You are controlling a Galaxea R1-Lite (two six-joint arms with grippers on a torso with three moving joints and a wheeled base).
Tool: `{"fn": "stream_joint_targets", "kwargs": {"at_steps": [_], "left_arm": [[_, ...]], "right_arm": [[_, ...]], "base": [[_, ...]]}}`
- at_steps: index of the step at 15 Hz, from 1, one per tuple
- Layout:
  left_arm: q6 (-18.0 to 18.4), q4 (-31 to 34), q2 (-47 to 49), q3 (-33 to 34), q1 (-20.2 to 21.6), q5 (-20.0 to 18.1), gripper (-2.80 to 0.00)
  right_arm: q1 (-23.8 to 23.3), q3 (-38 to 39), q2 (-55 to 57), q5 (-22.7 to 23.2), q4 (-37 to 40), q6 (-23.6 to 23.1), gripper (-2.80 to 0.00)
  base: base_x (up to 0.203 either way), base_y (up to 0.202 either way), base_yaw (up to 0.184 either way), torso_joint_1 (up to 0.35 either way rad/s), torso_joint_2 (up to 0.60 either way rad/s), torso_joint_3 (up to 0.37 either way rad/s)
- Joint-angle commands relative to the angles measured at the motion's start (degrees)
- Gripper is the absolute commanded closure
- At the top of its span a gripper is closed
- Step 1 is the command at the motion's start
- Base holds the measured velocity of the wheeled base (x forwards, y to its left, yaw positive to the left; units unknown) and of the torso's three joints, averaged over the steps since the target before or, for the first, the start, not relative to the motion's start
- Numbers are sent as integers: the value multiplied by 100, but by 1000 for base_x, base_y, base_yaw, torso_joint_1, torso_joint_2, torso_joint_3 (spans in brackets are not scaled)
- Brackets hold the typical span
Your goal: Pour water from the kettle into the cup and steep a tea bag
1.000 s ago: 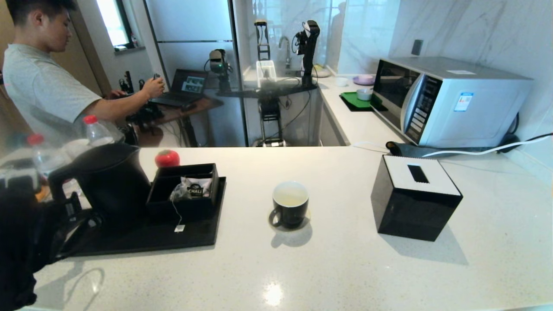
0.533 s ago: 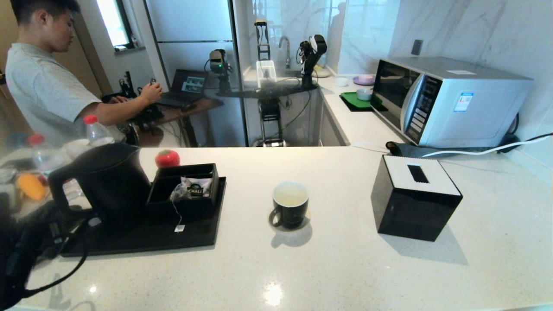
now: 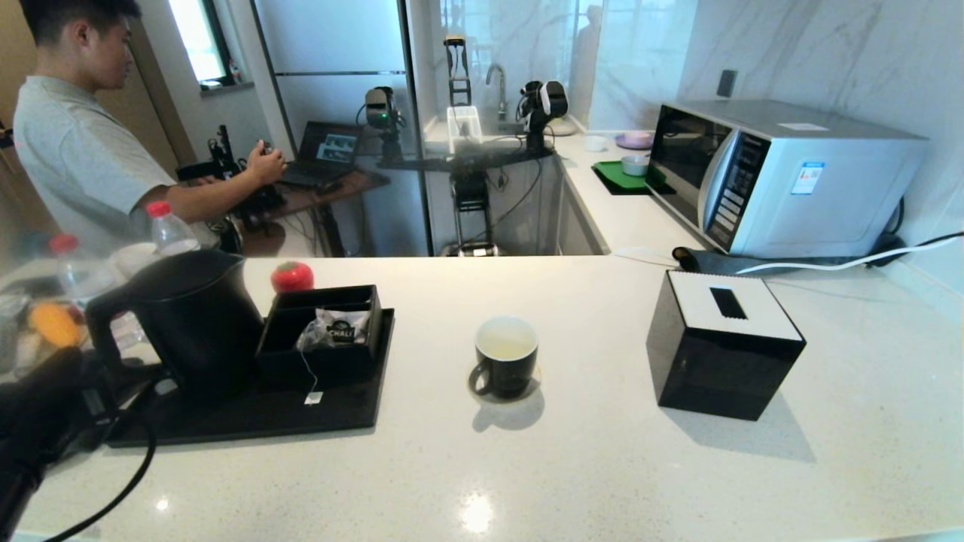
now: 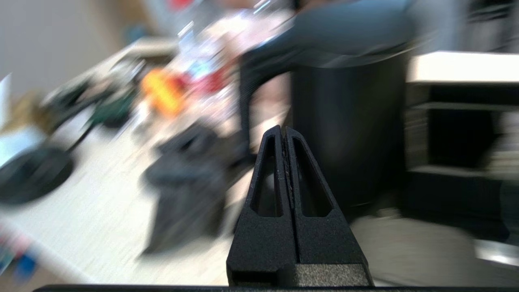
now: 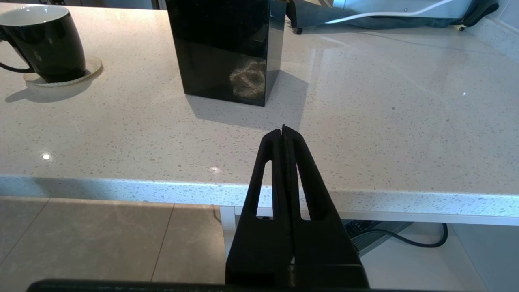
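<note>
At the far left of the head view you see the left arm (image 3: 34, 421) low over the tabletop (image 3: 602, 467) corner; its left end effector (image 4: 285, 134) is pressed together, empty, pointing at the kettle (image 3: 188, 316). The kettle stands on a black tray (image 3: 248, 418) at left centre, beside a black box (image 3: 320, 335) holding the tea bag (image 3: 312, 335), whose string hangs down to a tag on the tray. Behind them a person (image 3: 75, 150) works at a desk. At centre the cup (image 3: 506, 355) sits on a coaster, holding pale water (image 3: 506, 345), with bare speckled tabletop all around and toward the lower edge. Right of it stands a black tissue box (image 3: 723, 342), then a microwave (image 3: 783, 173) at upper right. The right end effector (image 5: 284, 132) is pressed together, higher than the tabletop's front edge.
</note>
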Motion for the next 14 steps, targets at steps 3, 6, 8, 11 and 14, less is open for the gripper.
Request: {"fn": "stream_joint_targets", "kwargs": {"at_steps": [3, 6, 8, 11, 14], "left_arm": [[303, -277, -367, -448, -1188, -23, 0], [407, -276, -381, -807, -1862, -26, 0], [414, -274, -440, -800, -2219, -26, 0], [423, -274, -449, -768, -2337, -19, 0], [422, 23, -545, -833, -2339, -17, 0]], "right_arm": [[-1, 0, 7, 4, -2, -3, 0], [5, 0, 7, 4, -2, -3, 0], [5, 0, 7, 4, -2, -3, 0], [-3, 0, 7, 4, -2, -3, 0], [-1, 0, 7, 4, -2, -3, 0]], "base": [[0, 0, 0, 0, 0, 0], [0, 0, 0, 0, 0, 0], [0, 0, 0, 0, 0, 0], [0, 0, 0, 0, 0, 0], [0, 0, 0, 0, 0, 0]]}}
